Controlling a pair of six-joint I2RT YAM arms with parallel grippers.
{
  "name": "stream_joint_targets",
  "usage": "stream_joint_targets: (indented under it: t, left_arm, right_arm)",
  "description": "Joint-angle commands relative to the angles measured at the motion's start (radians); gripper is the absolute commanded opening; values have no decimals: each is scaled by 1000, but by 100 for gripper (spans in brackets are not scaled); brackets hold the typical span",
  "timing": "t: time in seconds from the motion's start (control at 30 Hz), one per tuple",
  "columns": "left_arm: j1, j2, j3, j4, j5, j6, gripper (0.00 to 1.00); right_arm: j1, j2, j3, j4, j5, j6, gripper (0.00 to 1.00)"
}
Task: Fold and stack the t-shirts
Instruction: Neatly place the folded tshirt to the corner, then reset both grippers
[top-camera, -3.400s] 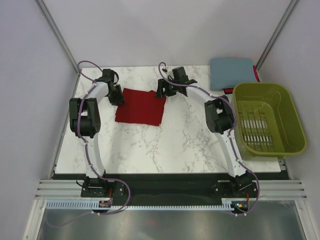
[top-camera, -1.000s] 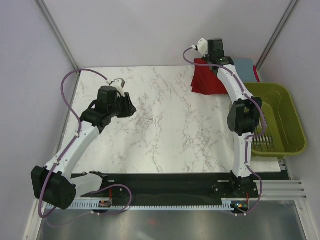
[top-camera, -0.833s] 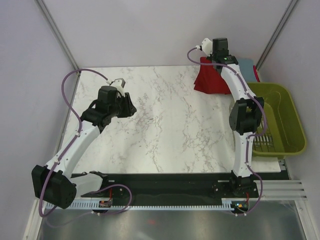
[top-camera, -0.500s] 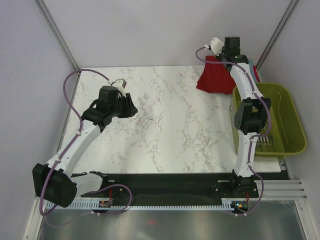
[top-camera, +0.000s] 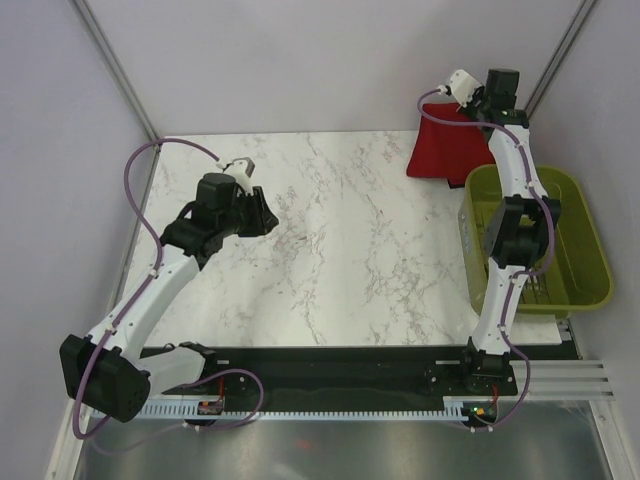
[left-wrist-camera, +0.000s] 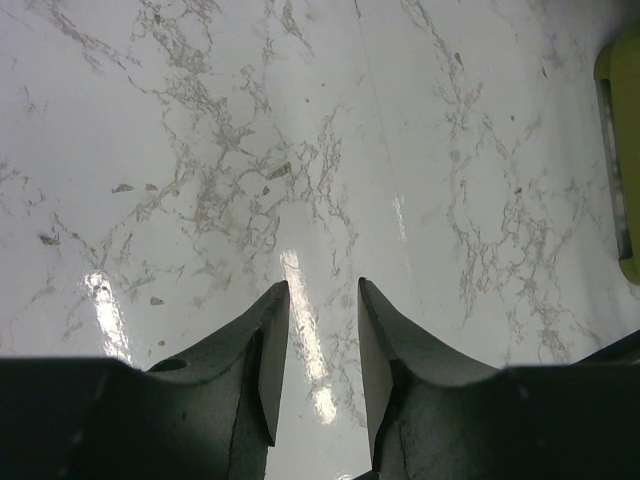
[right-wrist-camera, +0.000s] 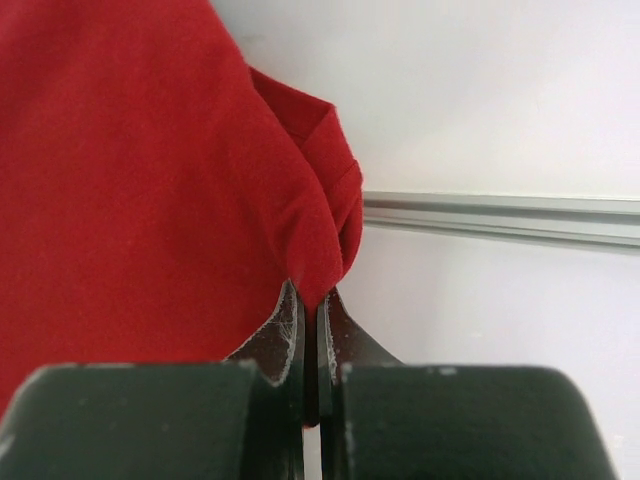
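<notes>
A white marbled desk (top-camera: 350, 260) is sitting inside pale grey walls, with an olive-green basket (top-camera: 590, 240) standing at its right edge.

Right hand (right-wrist-camera: 308, 300): the fingers are pressing together on a bunched fold of the dark red t-shirt (top-camera: 447, 152), gripping it firmly. The shirt is hanging from that hand at the far right corner of the desk, just beyond the basket's far rim. Whether its lower hem is touching the desk cannot be told.

Left hand (left-wrist-camera: 323, 290): the fingers are standing partly apart, holding nothing and hovering over bare marble on the left half of the desk, well apart from the shirt.

Room for moving: the middle of the desk is lying open between the two arms.

Views: the right wrist camera is showing the pinch and an aluminium rail (right-wrist-camera: 500, 218) on the wall behind, which the top camera is also showing. The left wrist camera is catching a sliver of the basket's rim at its right border.
</notes>
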Motion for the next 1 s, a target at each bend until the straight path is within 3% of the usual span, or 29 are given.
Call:
stream_joint_targets:
  t: [0.0, 0.07, 0.13, 0.17, 0.2, 0.4, 0.53, 0.67, 0.7, 0.8, 0.87, 0.9, 0.97]
  left_arm:
    - [-15, -19, 4, 38, -18, -3, 41]
    - [-27, -19, 4, 35, -33, 1, 42]
    - [-29, -13, 5, 36, -42, 4, 42]
    - [-29, -9, 5, 36, -47, 7, 42]
    - [-29, -8, 5, 35, -52, 7, 42]
    - [-27, -2, 2, 33, -82, 8, 42]
    - [-29, -2, 10, 38, -72, 8, 42]
    - [-29, -19, 7, 64, -46, 28, 43]
    - [-29, -20, 5, 72, -33, 33, 43]
    - [-29, -23, 19, 99, 58, 42, 44]
    - [-29, -35, 41, 113, 172, 31, 44]
    - [-29, -43, 45, 128, 204, 28, 44]
    - [-27, -81, 59, 131, 244, 22, 44]
  right_arm:
    - [-38, 24, 85, 189, -25, -74, 0]
    - [-47, 73, 109, 244, -44, -72, 0]
    - [-55, 96, 77, 411, -44, -43, 11]
    - [-60, 119, 58, 501, -36, -34, 27]
    - [-58, 133, 44, 541, -19, -40, 59]
    - [-47, 139, 38, 637, 116, 35, 68]
    - [-28, 21, 11, 641, 180, 185, 79]
    - [79, -154, -156, 614, 357, 311, 85]
    - [121, -195, -184, 588, 399, 342, 91]
    - [264, -364, -273, 398, 540, 556, 98]
    - [375, -502, -336, 207, 516, 740, 98]
    - [405, -551, -362, 148, 390, 946, 98]
    - [428, -706, -493, 50, 177, 1148, 98]
